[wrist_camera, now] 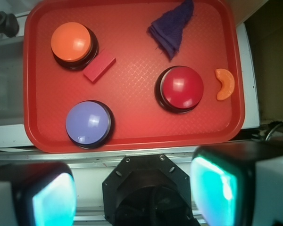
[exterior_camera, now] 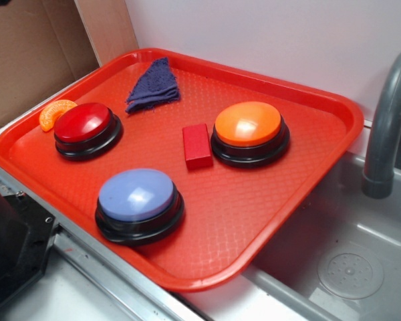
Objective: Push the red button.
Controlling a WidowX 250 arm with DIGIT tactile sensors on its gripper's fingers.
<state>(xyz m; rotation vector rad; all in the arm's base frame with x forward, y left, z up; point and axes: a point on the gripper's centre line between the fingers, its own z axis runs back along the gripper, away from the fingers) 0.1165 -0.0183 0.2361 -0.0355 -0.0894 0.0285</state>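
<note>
Inspector: Fingers (wrist_camera: 134, 193) stood wide apart and empty, above the bench edge, clear of the tray (wrist_camera: 132, 132).

Clerk: Position of the red button (wrist_camera: 181, 88)?

Inspector: On the tray, untouched. From it, orange slice (wrist_camera: 225, 84) lay at three o'clock, blue cloth (wrist_camera: 172, 27) at twelve, blue button (wrist_camera: 88, 123) near eight.
</note>
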